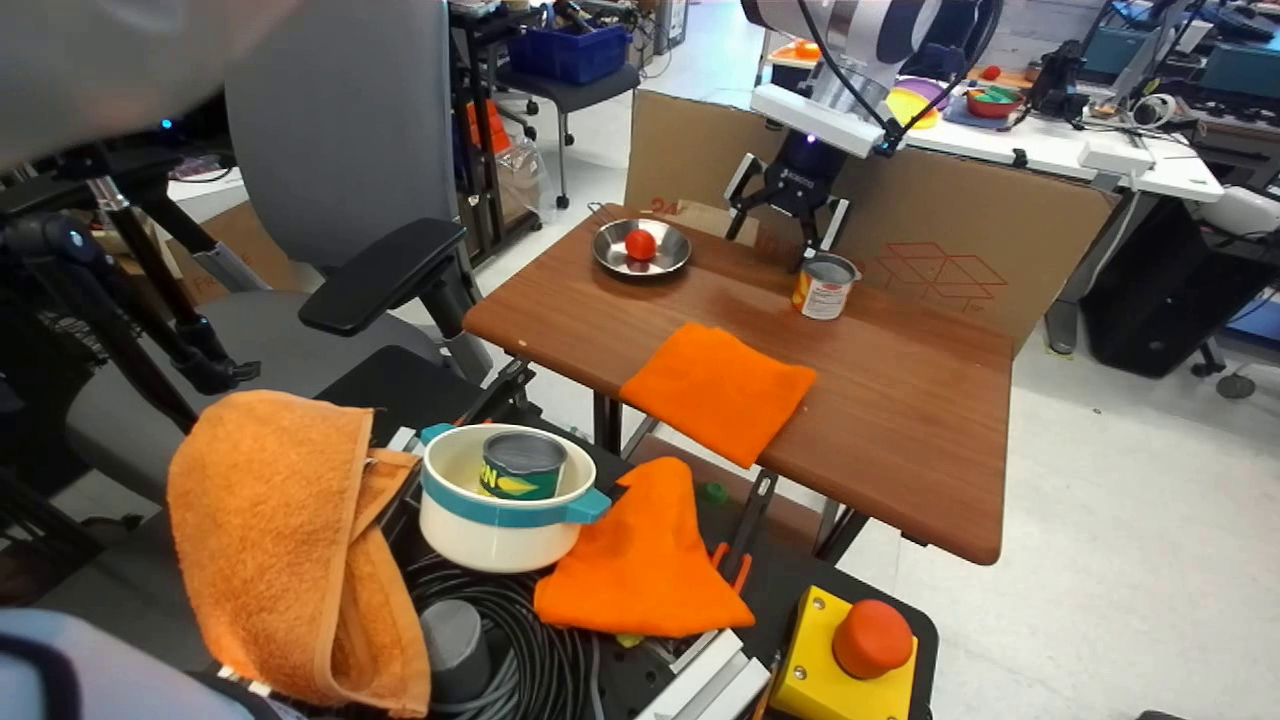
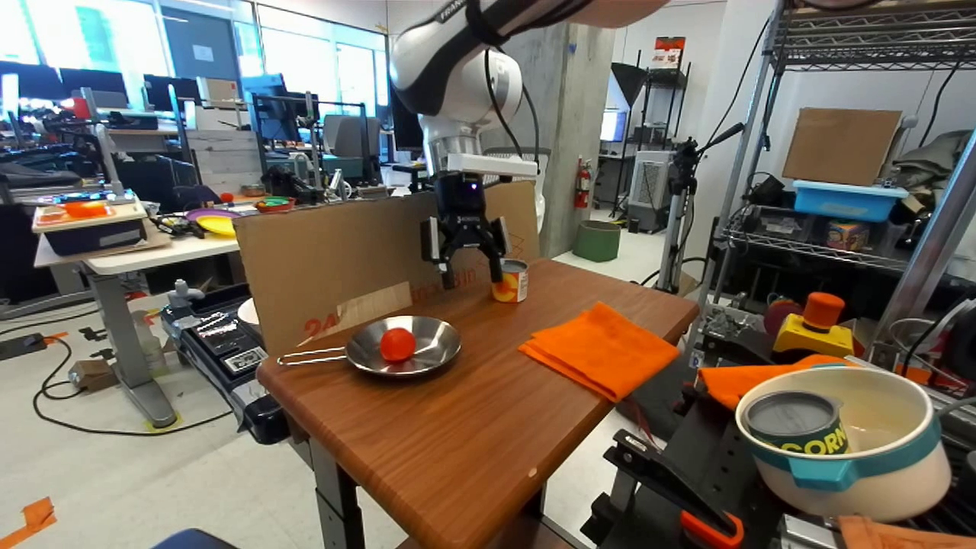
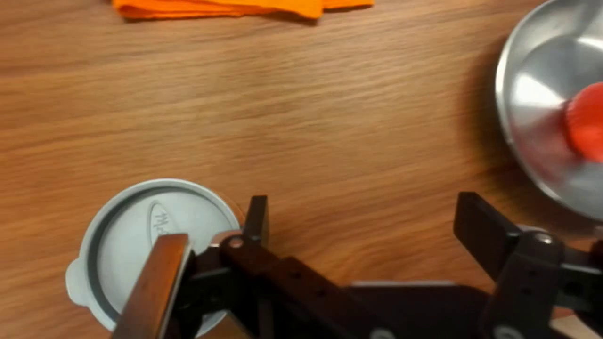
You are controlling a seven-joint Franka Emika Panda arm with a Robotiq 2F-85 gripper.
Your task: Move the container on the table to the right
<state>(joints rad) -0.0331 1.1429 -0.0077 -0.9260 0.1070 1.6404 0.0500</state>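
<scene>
Beside the lidded can (image 1: 824,296), upright on the wooden table (image 1: 900,420) near the cardboard (image 1: 935,210): hovering with the gripper (image 3: 365,217) spread wide, holding nothing. Impossible to tell whether touching. Judging by the can's place outside the gap, probably best to rise clear, shift sideways to straddle, descend level, then squeeze evenly below the lid (image 3: 127,235) before carrying right.

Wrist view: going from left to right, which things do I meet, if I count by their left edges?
Grey-lidded can, orange cloth, metal pan, red ball inside the pan. The gripper covers part of the can, so I leave it out.
</scene>
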